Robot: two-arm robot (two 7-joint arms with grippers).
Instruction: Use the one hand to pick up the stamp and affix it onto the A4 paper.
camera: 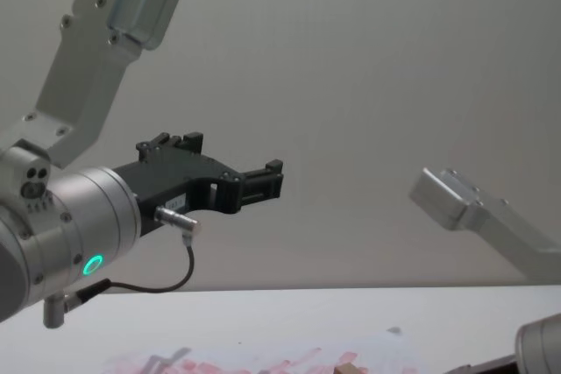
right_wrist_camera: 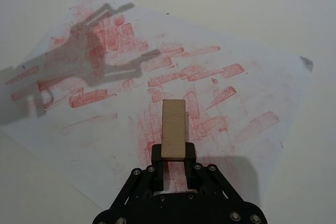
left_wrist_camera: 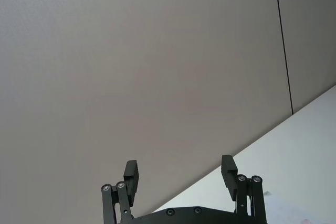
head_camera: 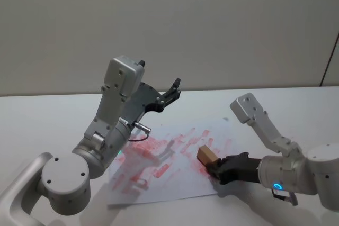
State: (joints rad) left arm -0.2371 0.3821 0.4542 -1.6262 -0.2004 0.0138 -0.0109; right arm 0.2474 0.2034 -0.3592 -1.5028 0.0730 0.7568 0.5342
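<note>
The stamp [head_camera: 206, 155], a small tan wooden block, is clamped at its near end by my right gripper [head_camera: 211, 163], the slim black hand reaching in from the right. In the right wrist view the stamp [right_wrist_camera: 174, 128] juts forward from the gripper [right_wrist_camera: 174, 153] over the A4 paper [right_wrist_camera: 252, 77], which is covered with red-pink prints. Whether its face touches the sheet I cannot tell. The paper [head_camera: 159, 186] lies flat at the table's middle. My left gripper [head_camera: 175, 89] hangs high above the paper's far edge, open and holding nothing, with its fingers [left_wrist_camera: 131, 174] spread against the wall.
The white table [head_camera: 42, 120] stretches around the sheet on all sides. My left arm's silver body [head_camera: 114, 130] with its green light ring looms over the paper's left part and casts a shadow [right_wrist_camera: 94, 51] on it. A grey wall stands behind.
</note>
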